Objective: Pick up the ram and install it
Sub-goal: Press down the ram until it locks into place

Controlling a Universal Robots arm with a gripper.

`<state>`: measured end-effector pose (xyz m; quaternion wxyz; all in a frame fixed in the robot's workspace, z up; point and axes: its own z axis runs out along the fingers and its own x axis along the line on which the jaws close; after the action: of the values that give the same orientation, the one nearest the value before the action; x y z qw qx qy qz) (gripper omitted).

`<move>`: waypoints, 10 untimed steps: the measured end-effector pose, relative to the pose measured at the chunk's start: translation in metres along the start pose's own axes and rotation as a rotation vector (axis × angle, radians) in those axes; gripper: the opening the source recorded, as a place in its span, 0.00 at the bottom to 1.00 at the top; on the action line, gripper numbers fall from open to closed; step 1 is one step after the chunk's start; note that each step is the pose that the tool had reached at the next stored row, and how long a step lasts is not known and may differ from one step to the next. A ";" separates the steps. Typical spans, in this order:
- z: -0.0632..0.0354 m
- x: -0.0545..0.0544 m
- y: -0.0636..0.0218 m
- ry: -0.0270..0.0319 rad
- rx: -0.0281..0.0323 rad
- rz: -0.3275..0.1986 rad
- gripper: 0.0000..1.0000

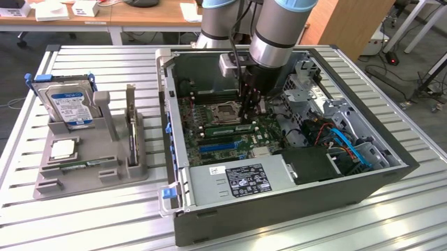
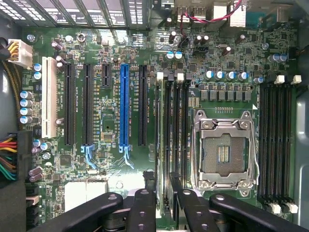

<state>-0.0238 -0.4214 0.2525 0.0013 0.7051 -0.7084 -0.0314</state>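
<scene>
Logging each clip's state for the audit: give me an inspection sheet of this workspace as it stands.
Surface: slatted metal table carrying an open computer case and a grey parts tray.
Job's things: green ram standing in a motherboard slot beside the empty processor socket; whether it is fully seated cannot be told.
Clutter: the tray holds a hard drive, a processor chip and an upright expansion card.
Grippers: end effector open, fingers either side of the ram slots, nothing seen gripped.
Cables: blue cables inside the case; coloured wire bundles.
Surroundings: wooden desk behind; floor cables.
</scene>
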 end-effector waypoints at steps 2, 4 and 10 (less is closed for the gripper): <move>0.0000 0.000 0.0000 0.0000 0.0000 0.000 0.24; 0.0000 0.000 0.0000 0.0000 0.0000 0.000 0.22; 0.0000 0.000 0.0000 0.0000 0.0000 0.000 0.09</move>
<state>-0.0238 -0.4214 0.2525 0.0013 0.7051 -0.7084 -0.0314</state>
